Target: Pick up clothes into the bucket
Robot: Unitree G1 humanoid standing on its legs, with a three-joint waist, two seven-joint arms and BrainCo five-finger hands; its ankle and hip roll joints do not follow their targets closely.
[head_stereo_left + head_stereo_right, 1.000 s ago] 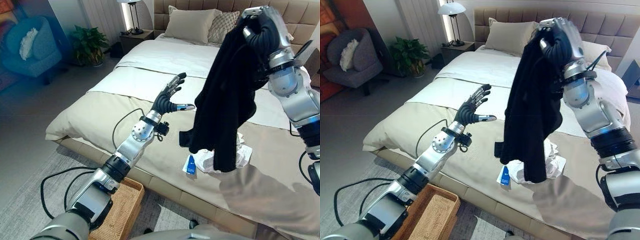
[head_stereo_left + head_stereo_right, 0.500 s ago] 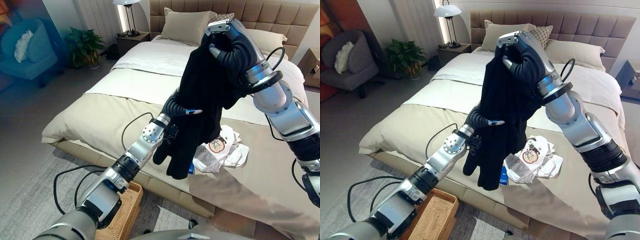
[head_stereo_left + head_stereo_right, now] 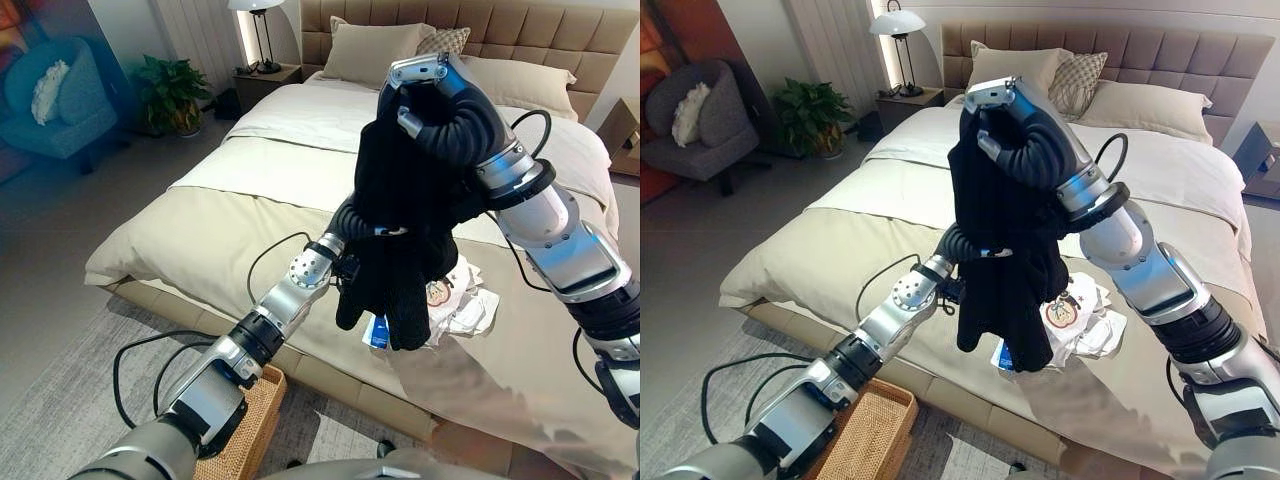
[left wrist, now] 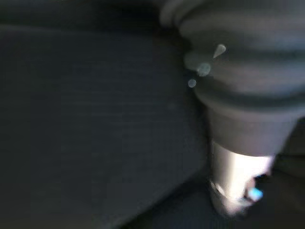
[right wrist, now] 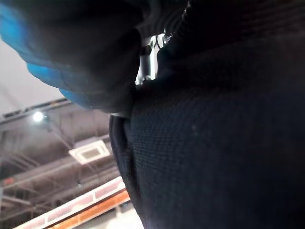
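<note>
A: Black knit garment (image 3: 1002,250) hanging high over beige-covered bed (image 3: 820,250), top bunched in clenched right hand (image 3: 1025,135).
B: Left hand (image 3: 350,215) buried behind cloth; fingers impossible to judge.
A: Woven wicker basket (image 3: 865,430) down on floor beside bed. Risk: trailing hem draping over rim, or snagging white printed shirt (image 3: 1080,320) below.

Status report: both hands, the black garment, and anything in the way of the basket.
Right hand shut on black knit garment, held high over bed. Left hand against garment, fingers hidden. Woven wicker basket on floor below; left arm hangs above it. White printed cloth left on bed.
</note>
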